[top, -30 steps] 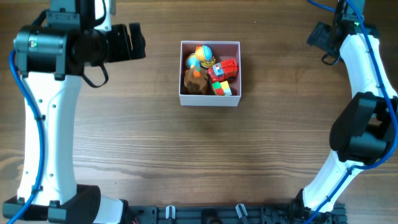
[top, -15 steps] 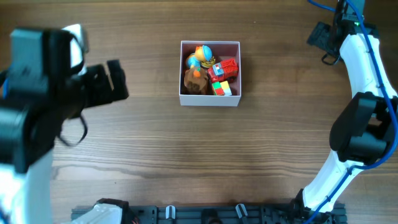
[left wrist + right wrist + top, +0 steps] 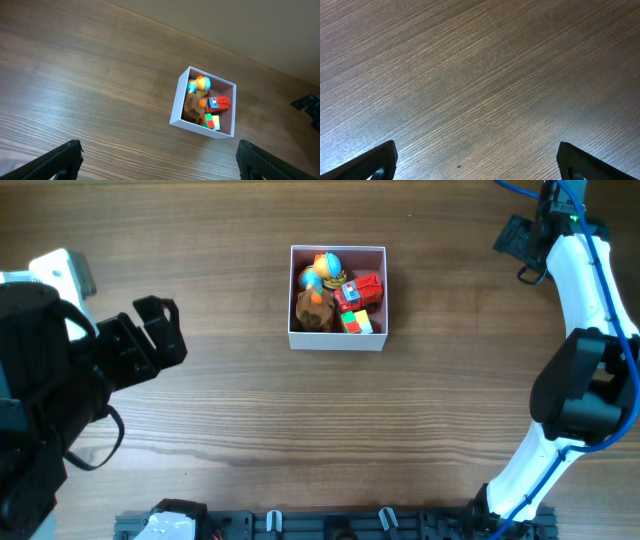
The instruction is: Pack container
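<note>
The container (image 3: 375, 254) is a square white-walled box with a pink inside, at the table's upper middle. It holds several toys: a blue and orange figure (image 3: 322, 271), a brown animal (image 3: 314, 311), a red car (image 3: 361, 291) and a colour cube (image 3: 356, 322). It also shows in the left wrist view (image 3: 177, 106). My left gripper (image 3: 160, 340) is open and empty, raised high at the left, well away from the box. My right gripper (image 3: 512, 238) is open and empty at the far right back corner, over bare wood (image 3: 480, 90).
The wooden table (image 3: 320, 430) spreads around the box. The right arm's white links (image 3: 590, 330) run down the right side. A black rail (image 3: 330, 523) lines the front edge.
My left arm has pulled back and down-left, away from the box, rising toward the camera. The right arm and the box have not moved.
</note>
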`<action>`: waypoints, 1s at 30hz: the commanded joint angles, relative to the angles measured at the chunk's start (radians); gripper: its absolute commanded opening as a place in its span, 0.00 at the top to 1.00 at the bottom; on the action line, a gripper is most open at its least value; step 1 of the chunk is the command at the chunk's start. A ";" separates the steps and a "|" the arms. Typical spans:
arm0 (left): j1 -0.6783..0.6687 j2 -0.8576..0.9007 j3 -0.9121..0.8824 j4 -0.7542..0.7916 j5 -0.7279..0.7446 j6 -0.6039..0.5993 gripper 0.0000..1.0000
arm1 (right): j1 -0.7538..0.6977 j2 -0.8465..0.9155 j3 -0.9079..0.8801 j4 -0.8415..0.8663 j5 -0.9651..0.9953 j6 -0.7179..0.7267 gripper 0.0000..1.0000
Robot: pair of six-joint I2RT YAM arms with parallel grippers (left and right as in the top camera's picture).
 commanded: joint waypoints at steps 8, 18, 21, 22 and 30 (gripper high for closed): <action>-0.002 0.076 -0.001 -0.014 -0.025 0.099 0.00 | 0.007 0.013 -0.005 0.002 -0.001 0.011 0.00; 0.030 -0.106 -0.352 0.381 -0.019 0.285 0.00 | 0.007 0.013 -0.005 0.002 -0.001 0.011 0.00; 0.114 -0.272 -0.674 0.629 0.055 0.285 0.00 | 0.007 0.013 -0.005 0.002 -0.001 0.011 0.00; 0.140 -0.315 -0.755 0.690 0.086 0.292 0.00 | 0.007 0.013 -0.005 0.002 -0.001 0.011 0.00; 0.229 -0.796 -1.517 1.288 0.209 0.291 0.00 | 0.007 0.013 -0.005 0.002 -0.001 0.011 0.00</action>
